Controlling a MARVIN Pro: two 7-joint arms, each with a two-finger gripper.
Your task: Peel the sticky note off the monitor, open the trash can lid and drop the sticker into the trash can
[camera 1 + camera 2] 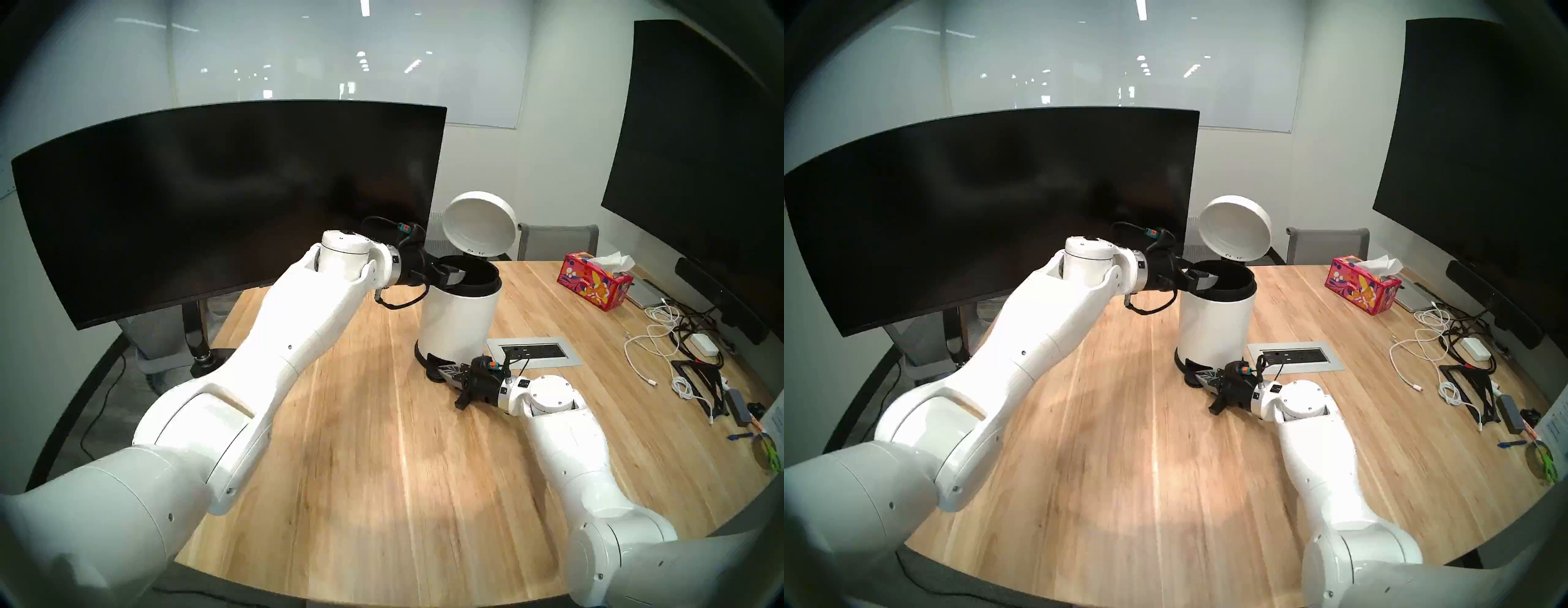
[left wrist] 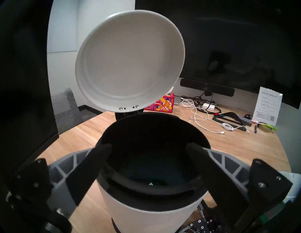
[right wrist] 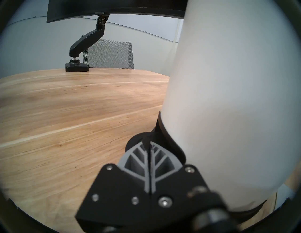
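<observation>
Yellow-green shows nowhere on the monitor (image 1: 203,204); a tiny pale-green fleck deep in the can (image 2: 150,201) may be the note (image 2: 150,184), though it is too small to be sure. The lid (image 2: 130,60) stands tilted up at the far side. The left gripper (image 2: 147,152) hangs over the can's near-left rim, jaws spread wide and empty. The right gripper (image 3: 148,143), closed tight, presses the pedal (image 3: 132,143) at the can's near foot. I judge the drop done; next the left arm must back away leftward, clear of rim and screen edge, before the pedal is released. Bare table (image 1: 360,446) lies open nearer the robot.
</observation>
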